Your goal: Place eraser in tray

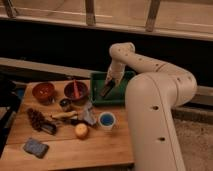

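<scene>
The green tray point(121, 96) stands at the back right of the wooden table point(90, 150), next to the two bowls. My gripper point(107, 90) hangs from the white arm over the tray's left half. It is letting go of the eraser point(105, 92), a flat black block that tilts downward just above the tray floor, inside the walls. I cannot tell whether the eraser touches the floor. The arm's big white body point(160, 120) hides the tray's right end.
Two red-brown bowls point(43, 92) point(76, 90) stand left of the tray, one with a red utensil in it. A blue cup point(106, 120), a yellow fruit point(81, 130), a pinecone point(36, 119), a small dark block point(49, 128) and a blue-grey sponge point(35, 147) lie on the table.
</scene>
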`<state>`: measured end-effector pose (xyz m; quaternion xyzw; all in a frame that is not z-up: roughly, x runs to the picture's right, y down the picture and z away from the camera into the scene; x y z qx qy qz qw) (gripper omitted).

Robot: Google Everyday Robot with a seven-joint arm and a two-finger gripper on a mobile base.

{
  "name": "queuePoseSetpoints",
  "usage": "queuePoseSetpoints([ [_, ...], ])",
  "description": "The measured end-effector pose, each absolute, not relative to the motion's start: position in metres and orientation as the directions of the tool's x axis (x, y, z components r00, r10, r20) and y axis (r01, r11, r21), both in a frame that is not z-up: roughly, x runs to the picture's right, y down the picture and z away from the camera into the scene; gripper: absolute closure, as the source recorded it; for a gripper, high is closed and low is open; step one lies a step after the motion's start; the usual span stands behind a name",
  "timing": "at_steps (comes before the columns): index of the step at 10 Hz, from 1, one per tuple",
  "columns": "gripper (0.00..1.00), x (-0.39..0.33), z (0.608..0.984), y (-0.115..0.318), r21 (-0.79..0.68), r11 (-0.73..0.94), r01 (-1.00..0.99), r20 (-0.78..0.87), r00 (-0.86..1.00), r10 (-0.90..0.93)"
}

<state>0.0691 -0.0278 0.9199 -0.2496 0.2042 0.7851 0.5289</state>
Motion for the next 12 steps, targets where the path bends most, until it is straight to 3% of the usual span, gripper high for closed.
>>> queuePoseSetpoints([
  [1, 0.40, 0.070, 0.929, -0.018, 0.060, -0.368, -0.928, -0.620, -0.324, 0.714],
  [2, 0.36, 0.071, 0.933, -0.014, 0.059, -0.374, -0.926, -0.622, -0.327, 0.711],
  [12, 0.35, 0.067, 0.929, -0.025, 0.034, -0.391, -0.920, -0.631, -0.323, 0.705],
])
